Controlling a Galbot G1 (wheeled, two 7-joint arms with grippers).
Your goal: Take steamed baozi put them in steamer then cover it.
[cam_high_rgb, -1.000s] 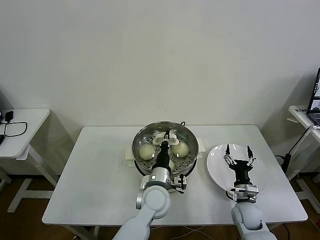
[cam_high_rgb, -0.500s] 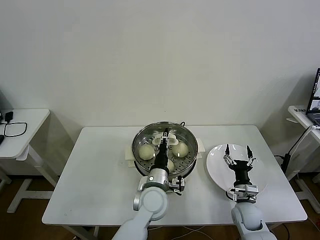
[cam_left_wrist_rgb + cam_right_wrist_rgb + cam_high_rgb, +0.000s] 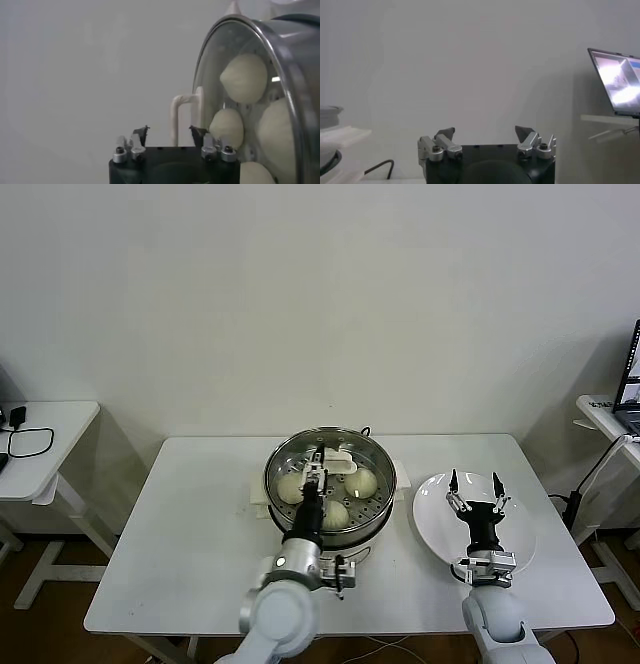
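Observation:
The steamer (image 3: 381,506) stands mid-table with a glass lid (image 3: 352,448) lying on it. Three steamed baozi (image 3: 362,482) show through the glass in the head view; several show in the left wrist view (image 3: 244,78). My left gripper (image 3: 319,454) (image 3: 170,131) is over the lid, just short of its white handle (image 3: 182,112). It is open, its fingertips (image 3: 141,133) apart and holding nothing. Above the empty white plate (image 3: 431,506), at the right, my right gripper (image 3: 474,481) (image 3: 485,132) is open and empty.
A white base (image 3: 258,496) sticks out under the steamer. A side table (image 3: 40,446) with a black cable stands at the far left. Another with a laptop (image 3: 618,80) is at the far right. Bare tabletop (image 3: 190,534) lies left of the steamer.
My left gripper has opened and let go of the lid handle, then drawn back a little towards me and to the left. The lid stays on the steamer. The right arm has not moved.

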